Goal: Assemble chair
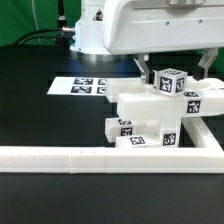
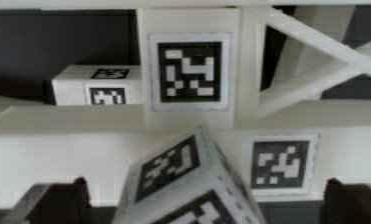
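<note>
The white chair parts [image 1: 150, 115] stand clustered against the inner corner of the border rail, on the exterior view's right. A square tagged post [image 1: 172, 82] sticks up from the cluster, tilted. My gripper [image 1: 175, 72] hangs over it with one dark finger on each side. In the wrist view the post [image 2: 200, 185] lies between the fingertips [image 2: 49, 205] with a gap on both sides. The gripper [image 2: 200, 205] is open and touches nothing. Beyond the post are a tagged upright piece [image 2: 187, 70], a small tagged block [image 2: 97, 85] and slanting white bars [image 2: 315, 60].
The long white L-shaped border rail [image 1: 100, 157] runs across the front and turns back on the exterior view's right. The marker board [image 1: 85, 87] lies flat on the black table behind the parts. The arm's white base [image 1: 100, 30] stands at the back.
</note>
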Available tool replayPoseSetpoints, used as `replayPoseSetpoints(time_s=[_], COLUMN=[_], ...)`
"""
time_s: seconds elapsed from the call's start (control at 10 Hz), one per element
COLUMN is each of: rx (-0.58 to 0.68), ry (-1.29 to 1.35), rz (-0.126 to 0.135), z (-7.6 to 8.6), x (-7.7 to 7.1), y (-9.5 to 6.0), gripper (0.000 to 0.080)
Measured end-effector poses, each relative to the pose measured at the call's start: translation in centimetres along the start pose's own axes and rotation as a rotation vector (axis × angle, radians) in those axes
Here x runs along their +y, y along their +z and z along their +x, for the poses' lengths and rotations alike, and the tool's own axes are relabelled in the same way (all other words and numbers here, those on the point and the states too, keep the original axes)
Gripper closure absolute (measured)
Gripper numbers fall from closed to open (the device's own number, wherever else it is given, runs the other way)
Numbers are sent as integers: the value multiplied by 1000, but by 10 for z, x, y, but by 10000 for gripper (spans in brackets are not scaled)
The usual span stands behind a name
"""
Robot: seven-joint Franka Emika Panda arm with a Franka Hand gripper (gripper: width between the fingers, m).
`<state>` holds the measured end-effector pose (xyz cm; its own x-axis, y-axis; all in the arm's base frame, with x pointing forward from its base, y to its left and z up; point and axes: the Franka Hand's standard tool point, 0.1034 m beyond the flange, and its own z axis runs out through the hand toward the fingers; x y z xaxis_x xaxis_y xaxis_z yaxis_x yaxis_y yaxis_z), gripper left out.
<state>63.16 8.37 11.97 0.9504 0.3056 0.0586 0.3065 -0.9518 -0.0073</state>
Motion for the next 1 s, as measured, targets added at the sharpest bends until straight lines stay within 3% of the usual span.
replayPoseSetpoints(time_s=[0.4,0.6,1.0], rx=[-1,-1,0], ry=[-318,-310,-105], rz=[0,0,3], z=[-1,-1,-1], x=[5,6,5], y=[0,0,0], gripper=[155,516,515])
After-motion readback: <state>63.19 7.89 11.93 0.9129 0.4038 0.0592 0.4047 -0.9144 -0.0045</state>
